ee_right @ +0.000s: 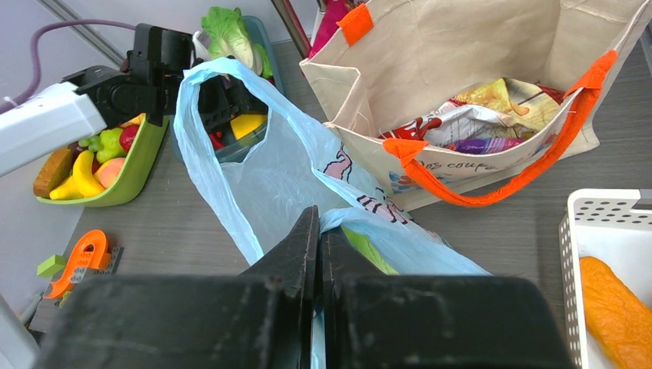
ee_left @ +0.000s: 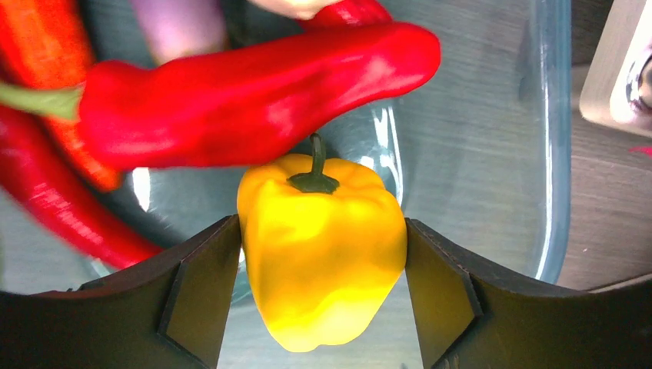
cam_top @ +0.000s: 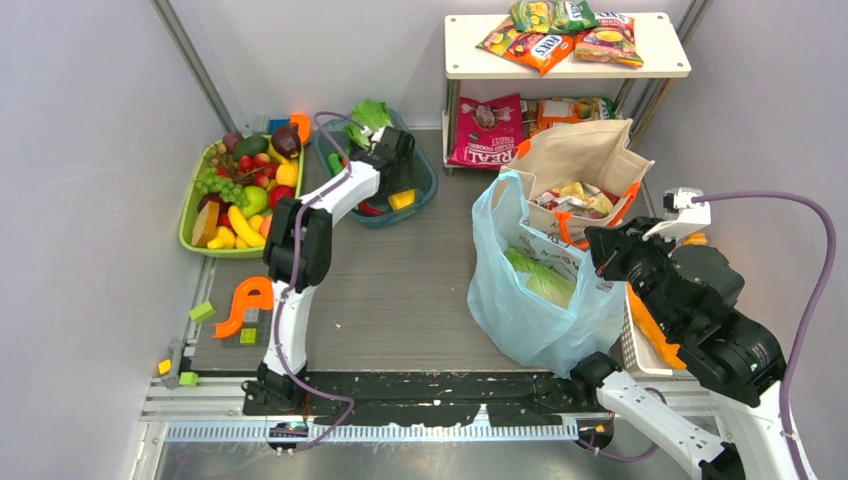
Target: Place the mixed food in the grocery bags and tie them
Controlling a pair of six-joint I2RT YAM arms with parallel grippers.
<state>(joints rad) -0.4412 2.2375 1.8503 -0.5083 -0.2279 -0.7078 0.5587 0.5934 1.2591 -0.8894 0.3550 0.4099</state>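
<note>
My left gripper (cam_top: 398, 178) reaches into a clear blue tub (cam_top: 428, 180). Its jaws (ee_left: 321, 223) press both sides of a yellow pepper (ee_left: 323, 254), which also shows in the top view (cam_top: 402, 199). A long red pepper (ee_left: 246, 100) lies just beyond it. My right gripper (ee_right: 319, 223) is shut on the rim of the light-blue plastic bag (ee_right: 254, 177) and holds it up and open (cam_top: 530, 300). Pale-green cabbage (cam_top: 540, 278) lies inside. The beige tote with orange handles (cam_top: 580, 150) stands behind it with snack packets (ee_right: 477, 123) inside.
A green tray (cam_top: 188, 215) of toy fruit sits at the far left. A white shelf (cam_top: 660, 62) at the back holds more snack packets (cam_top: 540, 45). A white mesh basket (ee_right: 607, 207) with an orange item stands at the right. Orange and green toy pieces (cam_top: 245, 300) lie near the left arm.
</note>
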